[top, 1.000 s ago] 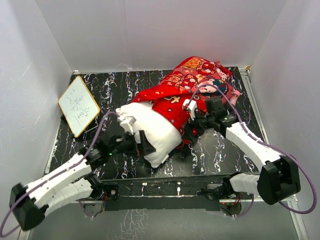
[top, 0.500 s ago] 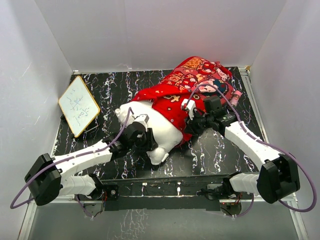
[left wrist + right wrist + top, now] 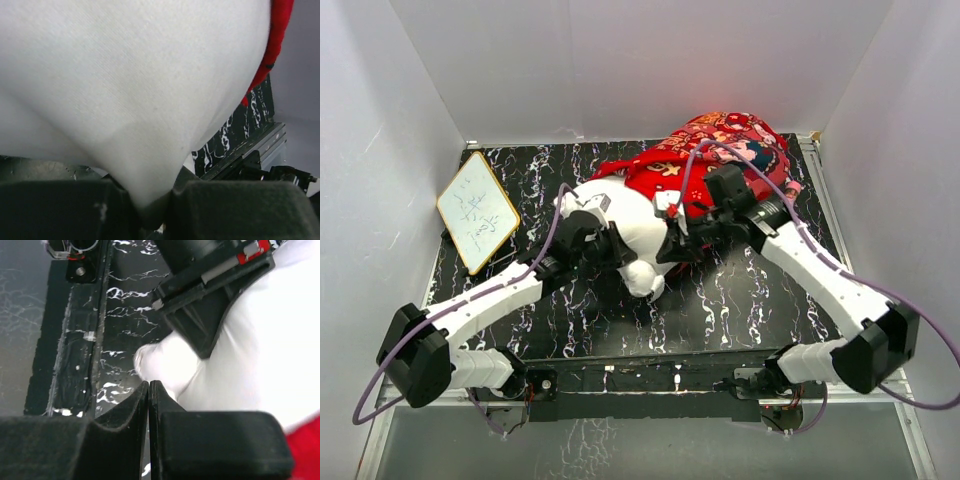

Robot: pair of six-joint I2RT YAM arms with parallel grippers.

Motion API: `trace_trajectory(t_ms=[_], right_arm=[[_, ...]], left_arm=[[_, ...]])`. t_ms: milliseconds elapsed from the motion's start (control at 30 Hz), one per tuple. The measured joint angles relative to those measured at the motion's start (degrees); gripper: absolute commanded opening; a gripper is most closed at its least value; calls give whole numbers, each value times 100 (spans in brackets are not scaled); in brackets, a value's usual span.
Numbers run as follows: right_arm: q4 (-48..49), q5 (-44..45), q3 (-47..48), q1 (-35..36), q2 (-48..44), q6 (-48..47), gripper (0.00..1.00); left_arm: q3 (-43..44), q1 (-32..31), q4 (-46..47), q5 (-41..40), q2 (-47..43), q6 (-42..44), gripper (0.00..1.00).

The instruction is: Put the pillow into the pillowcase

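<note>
The white pillow (image 3: 632, 215) lies mid-table, its far end tucked under the red printed pillowcase (image 3: 725, 140), which is bunched at the back right. My left gripper (image 3: 618, 250) presses into the pillow's near side. In the left wrist view the left gripper (image 3: 150, 205) is shut on a fold of pillow (image 3: 125, 75), with pillowcase (image 3: 277, 30) at the top right. My right gripper (image 3: 668, 248) sits at the pillow's right side near the pillowcase edge. Seen from its own wrist, the right gripper (image 3: 149, 385) is shut, with no cloth showing between the tips. The pillow (image 3: 260, 365) lies behind it and the pillowcase (image 3: 307, 445) to its right.
A small wood-framed whiteboard (image 3: 477, 210) leans at the left of the black marbled table (image 3: 750, 310). White walls close in the left, back and right sides. A metal rail (image 3: 640, 375) with the arm bases runs along the near edge.
Both grippers have closed. The left arm reached farther in and took hold of the pillow, pushing it toward the back. The right gripper shifted slightly left and rose, and the pillowcase bunched up farther back.
</note>
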Motion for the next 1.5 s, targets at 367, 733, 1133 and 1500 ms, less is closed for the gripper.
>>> trace_trajectory(t_ms=[367,733,1133,1500], right_arm=[[870,2199,-306,-221,-195,1091,78],[1829,3646,-826,-306,-149,1429,76],[1766,3801,-809,-282,-57,1307,9],[446,1967,614,59,732,581,8]], left_arm=[[289,87,291,378,201,-46,0],[90,111,501,627,138,-221,0],[-81,116,385,546,-212,-129,0],[251,142,361,704,94,-20,0]])
